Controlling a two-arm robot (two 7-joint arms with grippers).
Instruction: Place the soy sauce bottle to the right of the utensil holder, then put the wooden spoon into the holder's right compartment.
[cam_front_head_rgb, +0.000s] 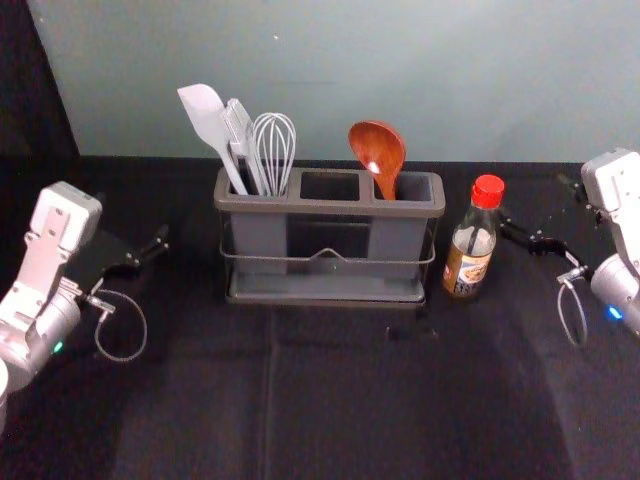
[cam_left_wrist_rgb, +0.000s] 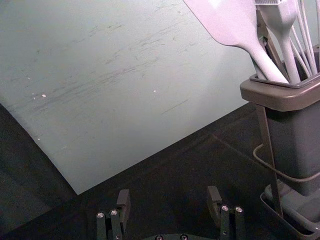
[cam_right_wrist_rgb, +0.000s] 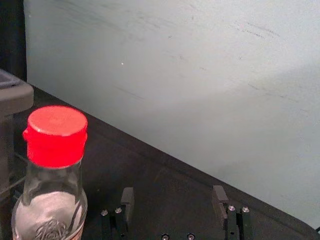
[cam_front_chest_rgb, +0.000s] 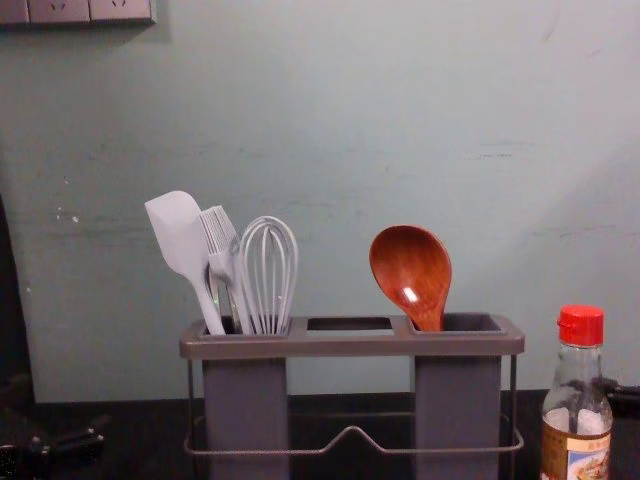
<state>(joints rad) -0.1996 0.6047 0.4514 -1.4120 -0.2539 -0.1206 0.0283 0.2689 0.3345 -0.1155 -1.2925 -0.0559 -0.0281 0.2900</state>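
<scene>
The soy sauce bottle (cam_front_head_rgb: 470, 252) with its red cap stands upright just right of the grey utensil holder (cam_front_head_rgb: 330, 294), a small gap between them. Bowl up, the wooden spoon (cam_front_head_rgb: 378, 150) leans in the holder's right compartment; its handle's lower part is hidden inside. My right gripper (cam_front_head_rgb: 536, 215) is right of the bottle, not holding it; in the right wrist view the right gripper (cam_right_wrist_rgb: 173, 192) is open and empty. Left of the holder is my left gripper (cam_front_head_rgb: 145, 250), and the left wrist view has the left gripper (cam_left_wrist_rgb: 169, 194) open with nothing between its fingers.
A pale spatula (cam_front_chest_rgb: 181, 235), a brush (cam_front_chest_rgb: 222, 240) and a whisk (cam_front_chest_rgb: 268, 270) stand in the holder's left compartment. Behind the dark-covered table (cam_front_head_rgb: 330, 400) rises a grey-green wall (cam_front_head_rgb: 330, 70). The holder's middle compartment has no utensil in it.
</scene>
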